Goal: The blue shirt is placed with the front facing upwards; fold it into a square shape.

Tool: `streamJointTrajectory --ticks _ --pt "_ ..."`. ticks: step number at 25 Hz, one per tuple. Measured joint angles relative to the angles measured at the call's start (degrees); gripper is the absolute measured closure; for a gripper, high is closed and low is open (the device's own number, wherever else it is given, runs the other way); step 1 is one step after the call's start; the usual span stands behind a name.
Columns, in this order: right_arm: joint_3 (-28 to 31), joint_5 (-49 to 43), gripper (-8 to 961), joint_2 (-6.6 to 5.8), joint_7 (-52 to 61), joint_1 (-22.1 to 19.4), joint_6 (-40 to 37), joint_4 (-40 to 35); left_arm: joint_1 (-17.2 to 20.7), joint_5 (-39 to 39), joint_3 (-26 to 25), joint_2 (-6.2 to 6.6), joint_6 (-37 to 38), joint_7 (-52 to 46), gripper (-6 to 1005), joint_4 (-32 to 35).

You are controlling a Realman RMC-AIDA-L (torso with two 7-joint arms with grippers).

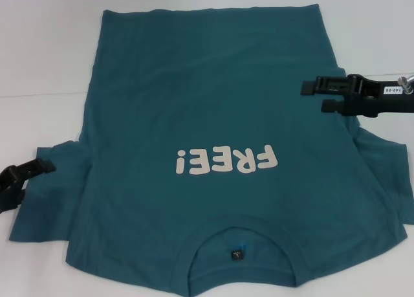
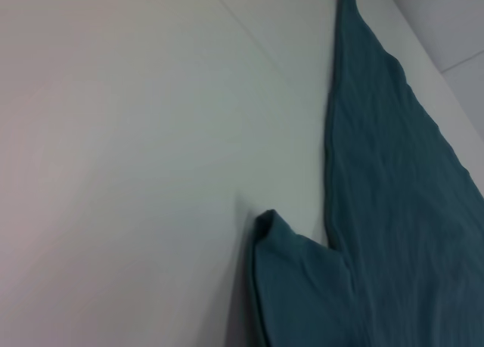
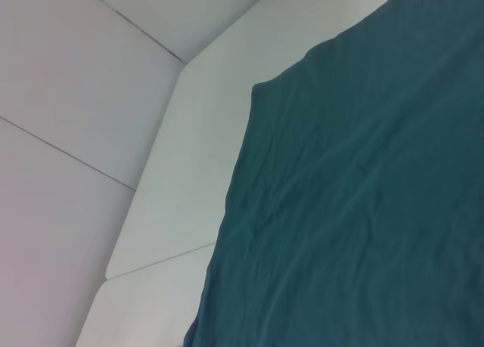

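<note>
Above the right edge of the big teal-blue cotton T-shirt (image 1: 200, 116), the black right gripper (image 1: 313, 95) hangs, fingers apart. By its left sleeve, the left gripper (image 1: 40, 166); open or closed, I cannot tell. The shirt lies flat on the white table (image 1: 45, 44).

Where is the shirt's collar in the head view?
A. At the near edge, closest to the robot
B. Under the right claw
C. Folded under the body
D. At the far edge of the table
A: the blue shirt lies flat with its collar and tag at the picture's bottom, nearest the robot.
</note>
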Motion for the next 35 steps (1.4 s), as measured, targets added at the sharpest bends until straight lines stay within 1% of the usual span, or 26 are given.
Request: streamJointTrajectory --ticks 6,12,17,25,31,35 --pt "0.0 0.3 57 0.0 -0.1 -0.1 0.0 0.0 -0.6 0.6 0.1 0.45 2.1 -1.5 103 0.3" --pt "0.1 0.6 57 -0.04 -0.1 -0.2 -0.2 0.0 -0.9 0.6 0.0 0.61 2.8 -2.1 274 0.4" --pt "0.5 0.6 57 -0.08 -0.1 -0.2 -0.3 0.0 -0.7 0.7 0.1 0.61 2.7 -2.4 502 0.4" --pt "0.8 0.6 58 -0.09 -0.1 -0.2 -0.5 0.0 -0.6 2.2 -0.2 0.59 2.2 -2.7 753 0.5" --pt "1.1 0.6 58 -0.09 -0.1 -0.1 -0.5 0.0 -0.6 3.1 -0.2 0.6 2.2 -3.2 978 0.6" --pt "1.3 0.6 57 -0.09 -0.1 0.0 -0.5 0.0 -0.8 3.4 -0.6 0.84 3.9 -3.3 996 1.1"
